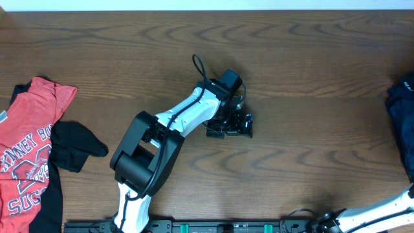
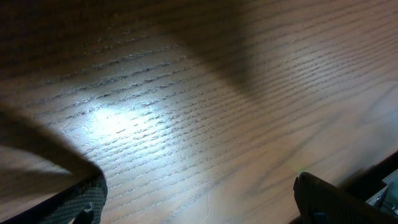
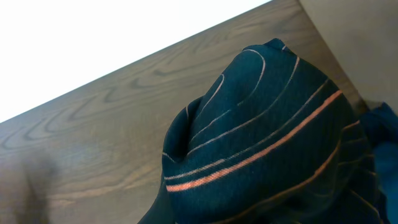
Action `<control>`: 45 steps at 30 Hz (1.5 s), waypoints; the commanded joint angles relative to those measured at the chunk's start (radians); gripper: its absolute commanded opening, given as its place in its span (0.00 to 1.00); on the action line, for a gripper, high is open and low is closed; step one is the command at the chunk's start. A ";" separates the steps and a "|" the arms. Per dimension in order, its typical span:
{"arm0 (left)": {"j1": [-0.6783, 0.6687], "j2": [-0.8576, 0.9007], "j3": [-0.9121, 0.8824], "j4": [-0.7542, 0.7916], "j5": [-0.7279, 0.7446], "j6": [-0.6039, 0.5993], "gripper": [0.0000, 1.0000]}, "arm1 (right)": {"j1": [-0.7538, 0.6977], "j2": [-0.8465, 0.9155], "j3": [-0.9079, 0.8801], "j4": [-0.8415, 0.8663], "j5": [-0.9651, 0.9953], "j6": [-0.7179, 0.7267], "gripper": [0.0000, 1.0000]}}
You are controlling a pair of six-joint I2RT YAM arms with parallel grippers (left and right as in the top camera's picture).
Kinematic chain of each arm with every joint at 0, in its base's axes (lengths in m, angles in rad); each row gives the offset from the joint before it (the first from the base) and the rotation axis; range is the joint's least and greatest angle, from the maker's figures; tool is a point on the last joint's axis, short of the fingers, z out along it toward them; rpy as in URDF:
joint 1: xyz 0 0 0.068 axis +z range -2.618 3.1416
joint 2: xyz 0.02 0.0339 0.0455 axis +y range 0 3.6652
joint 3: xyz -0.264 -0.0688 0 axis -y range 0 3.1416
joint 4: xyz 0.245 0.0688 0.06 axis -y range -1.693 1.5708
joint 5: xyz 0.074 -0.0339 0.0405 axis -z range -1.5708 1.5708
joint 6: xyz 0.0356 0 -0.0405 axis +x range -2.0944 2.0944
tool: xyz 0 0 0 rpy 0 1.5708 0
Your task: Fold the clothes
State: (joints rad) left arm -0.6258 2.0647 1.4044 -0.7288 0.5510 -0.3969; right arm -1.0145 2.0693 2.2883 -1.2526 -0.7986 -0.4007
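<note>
Left gripper [image 1: 231, 124] gapes over bare table [image 1: 310, 52]; right gripper clamps jersey [image 3: 261, 137] near the table's edge.

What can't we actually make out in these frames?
- Overhead: red T-shirt cut off by the left edge, lettering only partly readable.
- Overhead: dark blue garment cut off by the right edge, its shape unknown.
- Right gripper: outside the overhead frame. In the right wrist view the striped jersey fills part of the picture and no fingers show, so a grip on cloth cannot be confirmed.
- Left wrist: left gripper fingers cropped at the bottom edge, over bare table.
</note>
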 commanded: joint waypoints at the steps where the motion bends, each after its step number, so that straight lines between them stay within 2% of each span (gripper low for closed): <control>1: -0.002 0.040 -0.006 -0.009 -0.012 -0.009 0.98 | 0.000 0.021 0.008 0.008 -0.095 -0.065 0.01; 17: -0.002 0.040 -0.006 -0.006 -0.012 -0.009 0.98 | 0.002 0.076 0.008 0.030 -0.107 -0.111 0.01; 32: -0.002 0.040 -0.006 -0.006 -0.011 -0.029 0.98 | -0.071 0.076 0.008 0.016 -0.173 -0.117 0.01; 38: -0.002 0.040 -0.006 -0.006 -0.011 -0.027 0.98 | -0.069 0.076 0.008 -0.128 -0.151 -0.348 0.01; 45: -0.002 0.040 -0.006 0.007 -0.012 -0.023 0.98 | -0.070 0.076 0.005 -0.234 -0.162 -0.513 0.01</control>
State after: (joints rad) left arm -0.6258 2.0651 1.4044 -0.7273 0.5510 -0.4221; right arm -1.0882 2.1452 2.2879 -1.4628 -0.9043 -0.7746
